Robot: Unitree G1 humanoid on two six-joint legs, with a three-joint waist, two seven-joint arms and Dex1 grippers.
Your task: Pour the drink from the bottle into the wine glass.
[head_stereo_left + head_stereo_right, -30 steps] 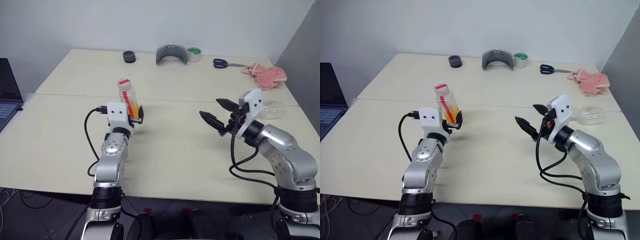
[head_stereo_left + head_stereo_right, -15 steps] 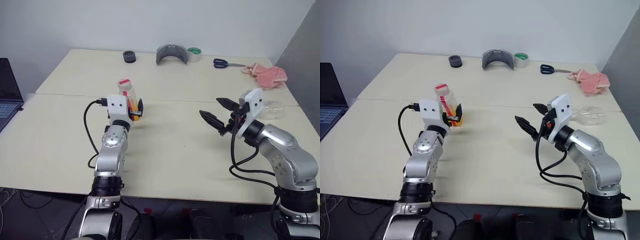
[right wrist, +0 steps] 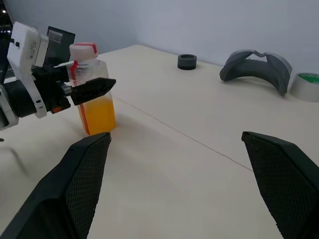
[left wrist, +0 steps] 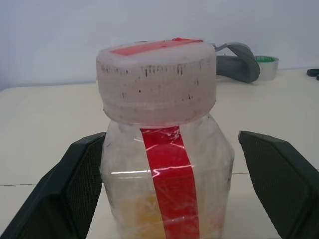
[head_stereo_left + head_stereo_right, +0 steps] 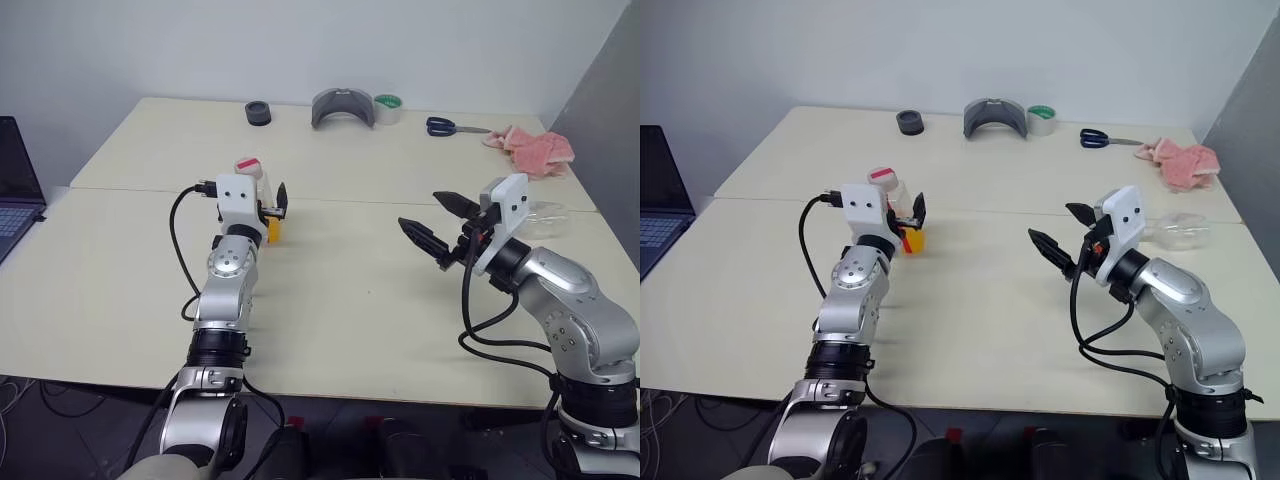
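Observation:
The bottle (image 4: 164,164) stands upright on the table at centre left, clear with a red label stripe and a red-and-white cap (image 5: 249,167). The orange drink (image 3: 97,112) fills its lower part. My left gripper (image 5: 268,208) is open and level, with one finger (image 4: 75,189) close against one side of the bottle and the other finger standing off it. My right gripper (image 5: 420,212) hangs open above the table at the right, pointing toward the bottle with nothing in it. The wine glass (image 5: 1180,232) is a clear shape past the right gripper, seemingly lying on its side.
Along the far edge sit a black roll (image 5: 258,113), a grey curved piece (image 5: 342,107), a tape roll (image 5: 388,108), scissors (image 5: 445,127) and a pink cloth (image 5: 535,150). A laptop (image 5: 15,190) is at the far left. A seam (image 5: 400,203) crosses the table.
My left gripper has reached forward and slightly up, so its open fingers now flank the bottle. The bottle and the right arm have stayed where they were.

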